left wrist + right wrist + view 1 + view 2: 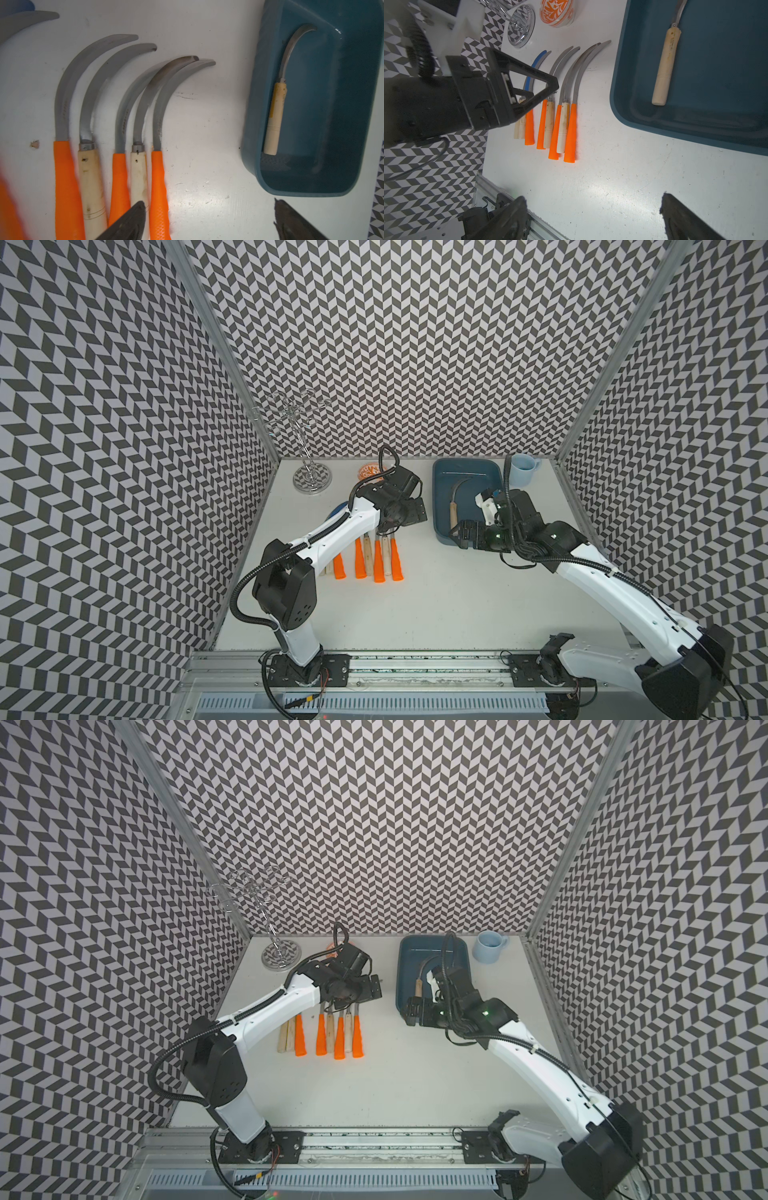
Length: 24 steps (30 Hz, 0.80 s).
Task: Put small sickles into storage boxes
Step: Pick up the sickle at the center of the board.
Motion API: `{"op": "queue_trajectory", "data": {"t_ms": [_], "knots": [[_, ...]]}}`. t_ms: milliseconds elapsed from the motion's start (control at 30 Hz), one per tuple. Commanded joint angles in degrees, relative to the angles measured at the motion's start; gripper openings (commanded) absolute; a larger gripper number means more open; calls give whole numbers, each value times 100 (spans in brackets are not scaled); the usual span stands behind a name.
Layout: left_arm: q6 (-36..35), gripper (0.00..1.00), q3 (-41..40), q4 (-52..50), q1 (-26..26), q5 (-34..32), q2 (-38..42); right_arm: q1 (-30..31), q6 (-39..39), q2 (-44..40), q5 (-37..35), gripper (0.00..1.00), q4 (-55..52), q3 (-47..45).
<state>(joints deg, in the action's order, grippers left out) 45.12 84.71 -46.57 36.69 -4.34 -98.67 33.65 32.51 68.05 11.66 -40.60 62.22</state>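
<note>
Several small sickles (376, 556) (338, 1031) lie side by side on the white table, with orange or pale wood handles and curved grey blades; one blade is blue (536, 62). My left gripper (208, 202) (388, 531) hangs open over the right end of the row. The last orange handle (159, 187) lies just inside one of its fingers (128, 224). The dark teal storage box (469, 472) (332, 145) holds one wood-handled sickle (454, 510) (664, 62). My right gripper (592, 197) (459, 537) stands open and holds nothing at the box's near left corner.
A light blue mug (523, 470) stands right of the box at the back. An orange-patterned bowl (557, 12) and a chrome wire stand (309, 481) sit at the back left. Patterned walls close in three sides.
</note>
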Motion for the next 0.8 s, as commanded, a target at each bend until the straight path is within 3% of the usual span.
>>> {"op": "queue_trajectory", "data": {"t_ms": [0,267,533,700,767], "knots": [[78,94,-327,-53,-63,-360,257,255,282,-46,-146,100,397,-159],[177,82,-1220,-39,-169,-687,651,794,631,-6,-321,100,667,-420],[-33,58,-1908,161,-232,-687,771,1010,798,58,-429,100,743,-472],[-182,34,-2058,259,-232,-654,743,1098,869,30,-442,100,783,-591],[-227,33,-2051,297,-232,-641,690,1124,896,12,-461,99,782,-647]]}}
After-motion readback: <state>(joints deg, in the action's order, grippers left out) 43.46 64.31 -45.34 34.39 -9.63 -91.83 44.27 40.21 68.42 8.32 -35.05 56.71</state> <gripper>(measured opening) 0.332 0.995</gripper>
